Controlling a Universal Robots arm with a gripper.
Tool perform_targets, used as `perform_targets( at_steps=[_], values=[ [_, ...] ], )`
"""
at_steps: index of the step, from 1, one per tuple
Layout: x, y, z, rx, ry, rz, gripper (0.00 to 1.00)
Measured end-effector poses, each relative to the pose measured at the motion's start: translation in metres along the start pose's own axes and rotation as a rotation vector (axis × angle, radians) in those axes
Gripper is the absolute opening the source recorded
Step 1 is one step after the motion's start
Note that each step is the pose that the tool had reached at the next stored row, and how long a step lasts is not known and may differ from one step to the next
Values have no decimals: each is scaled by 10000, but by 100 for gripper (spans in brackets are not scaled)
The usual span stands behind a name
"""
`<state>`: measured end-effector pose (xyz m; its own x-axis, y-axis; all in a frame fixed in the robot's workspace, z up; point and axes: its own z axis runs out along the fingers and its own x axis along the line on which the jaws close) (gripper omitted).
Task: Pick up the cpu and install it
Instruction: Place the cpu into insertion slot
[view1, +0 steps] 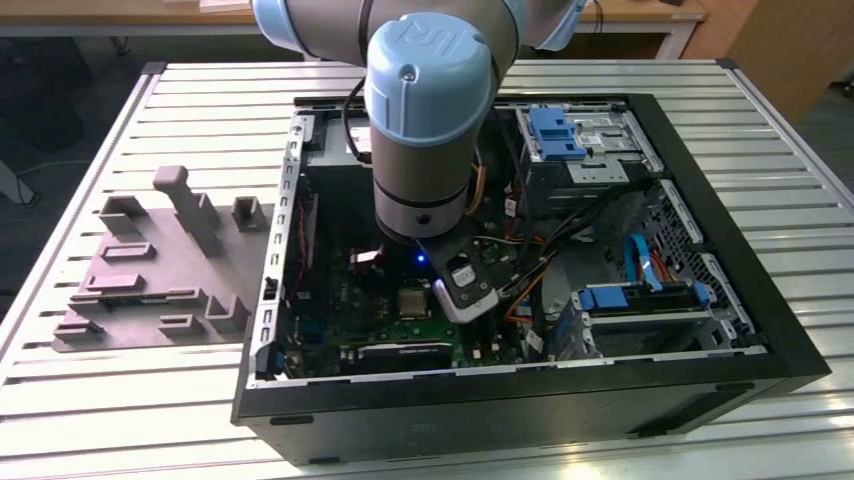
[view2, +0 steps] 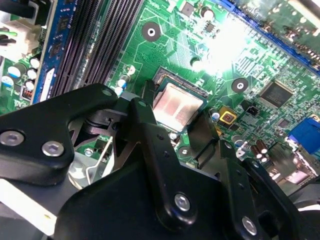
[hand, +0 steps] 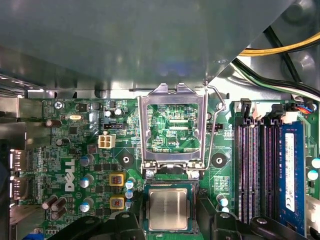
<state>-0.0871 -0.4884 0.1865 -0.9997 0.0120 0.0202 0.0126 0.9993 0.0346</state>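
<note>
- The arm (view1: 424, 150) reaches over the open case (view1: 747, 340), which lies on a slatted table (view1: 120, 400). Its last segments stand close to upright, and the wrist points straight down into the case.
- The gripper (view2: 175, 116) hangs low over the green board (hand: 75, 150), tips toward it, with a small blue light glowing at the wrist in the exterior view.
- Its 2 black fingers (view2: 145, 132) are spread, 1 on each side of the socket (hand: 168, 188). They clamp nothing.
- The cpu (hand: 168, 209) lies flat in the socket, directly between the fingers, silvery top facing the wrist. A strip of socket rim shows between each finger and the chip's edge, so the fingers stand apart from it.
- Just beyond the fingertips the socket's metal frame (hand: 172, 95) is swung open, and the board shows through its window.
- The wire lever (hand: 216, 130) is raised beside that frame.
- To 1 side of the gripper run the dark memory slots (hand: 252, 170), with 1 blue module (hand: 292, 170) seated past them.
- Yellow and black cables (hand: 280, 50) cross the case wall beyond the slots.
- A grey fixture (view1: 160, 270) sits on the table outside the case, at the exterior view's left, well apart from the gripper.
</note>
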Motion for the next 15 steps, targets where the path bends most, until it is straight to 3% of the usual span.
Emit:
perform_targets(
  at_steps=[15],
  values=[
    [-5,0,-10,-55,2,-1,48]
  ],
)
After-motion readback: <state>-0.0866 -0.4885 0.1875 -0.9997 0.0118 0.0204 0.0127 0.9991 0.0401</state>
